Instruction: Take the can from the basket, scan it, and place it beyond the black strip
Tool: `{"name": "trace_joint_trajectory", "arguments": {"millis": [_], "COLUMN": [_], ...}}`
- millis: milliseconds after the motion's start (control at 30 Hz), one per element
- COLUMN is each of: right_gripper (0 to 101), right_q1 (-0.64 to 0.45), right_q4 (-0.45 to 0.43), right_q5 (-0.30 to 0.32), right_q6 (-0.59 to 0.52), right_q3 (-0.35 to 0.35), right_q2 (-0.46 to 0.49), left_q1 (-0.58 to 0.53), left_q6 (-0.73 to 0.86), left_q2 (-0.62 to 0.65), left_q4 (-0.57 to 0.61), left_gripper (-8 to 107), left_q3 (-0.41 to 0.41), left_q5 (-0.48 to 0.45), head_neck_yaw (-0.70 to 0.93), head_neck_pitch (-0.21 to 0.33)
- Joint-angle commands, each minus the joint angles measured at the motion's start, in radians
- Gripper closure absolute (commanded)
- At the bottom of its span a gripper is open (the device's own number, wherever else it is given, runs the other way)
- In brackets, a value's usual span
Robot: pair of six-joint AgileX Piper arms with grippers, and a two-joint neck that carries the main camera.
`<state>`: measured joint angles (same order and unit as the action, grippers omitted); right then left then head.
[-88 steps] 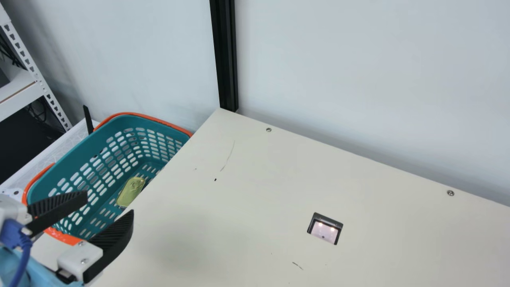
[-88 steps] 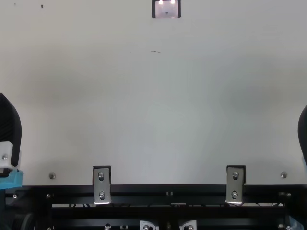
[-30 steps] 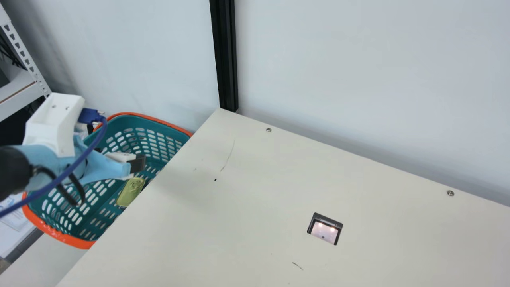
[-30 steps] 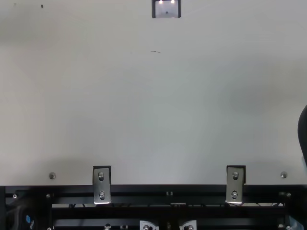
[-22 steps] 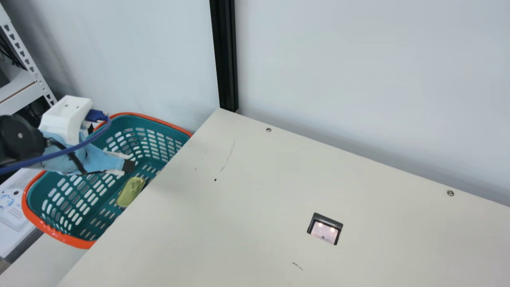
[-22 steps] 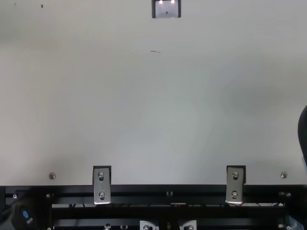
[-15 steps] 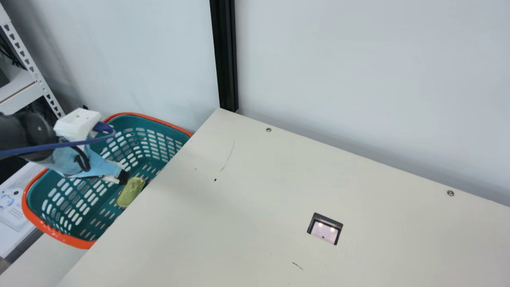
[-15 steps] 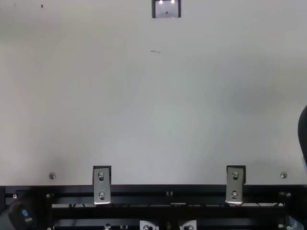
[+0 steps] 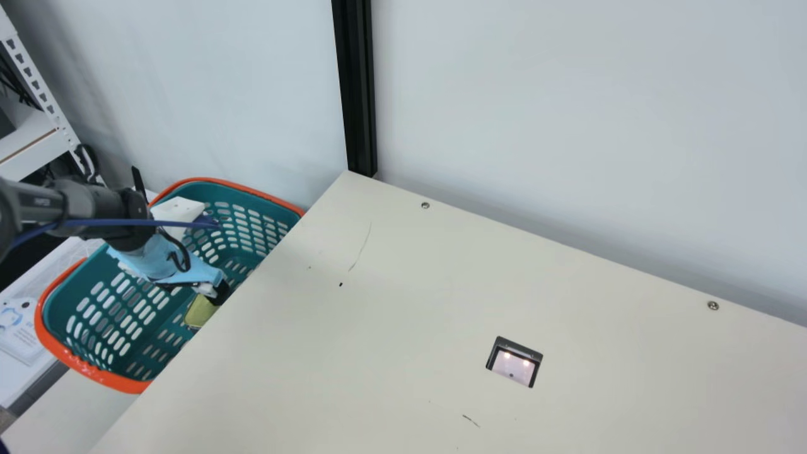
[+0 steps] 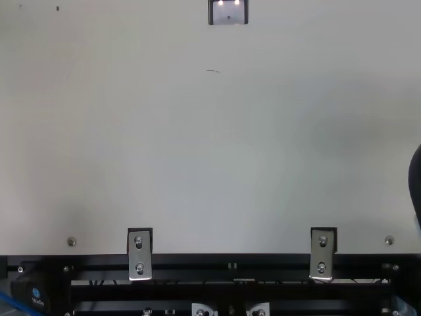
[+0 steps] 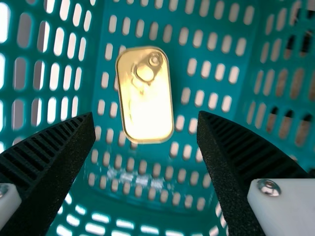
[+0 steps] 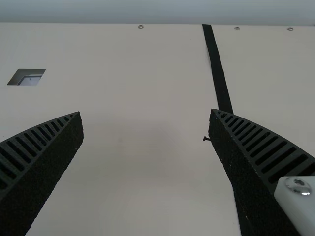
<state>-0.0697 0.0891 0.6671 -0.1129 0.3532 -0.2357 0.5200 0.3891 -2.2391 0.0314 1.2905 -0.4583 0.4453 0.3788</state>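
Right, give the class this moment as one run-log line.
left gripper: open, over can | can: lying in basket, unscanned | right gripper: open, empty

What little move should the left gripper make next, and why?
Probably ease the left gripper lower: its fingers are spread, the left wrist view shows the can framed between them, and it lies flat, ungripped, on the floor of the basket.
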Motion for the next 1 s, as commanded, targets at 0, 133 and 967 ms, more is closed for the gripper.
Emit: {"name": "trace_joint_trajectory", "arguments": {"millis": [0, 133, 967], "right_gripper": [0, 0, 0], "right_q1": [0.000, 0.000, 0.000], "right_q4": [0.000, 0.000, 0.000], "right_q5": [0.000, 0.000, 0.000], "right_q6": [0.000, 0.000, 0.000], "right_q3": [0.000, 0.000, 0.000], "right_q2": [0.000, 0.000, 0.000], "left_q1": [-0.002, -0.002, -0.012], "left_q6": [0.000, 0.007, -0.025], "left_q2": [-0.057, -0.126, -0.408], "left_q4": [0.000, 0.008, 0.022], "left_gripper": [9, 9, 89], "left_q3": [0.065, 0.142, 0.392], "left_q5": [-0.003, -0.014, -0.110], "head_neck_yaw": [0.015, 0.015, 0.015], "head_neck_pitch": [0.043, 0.043, 0.043]}}
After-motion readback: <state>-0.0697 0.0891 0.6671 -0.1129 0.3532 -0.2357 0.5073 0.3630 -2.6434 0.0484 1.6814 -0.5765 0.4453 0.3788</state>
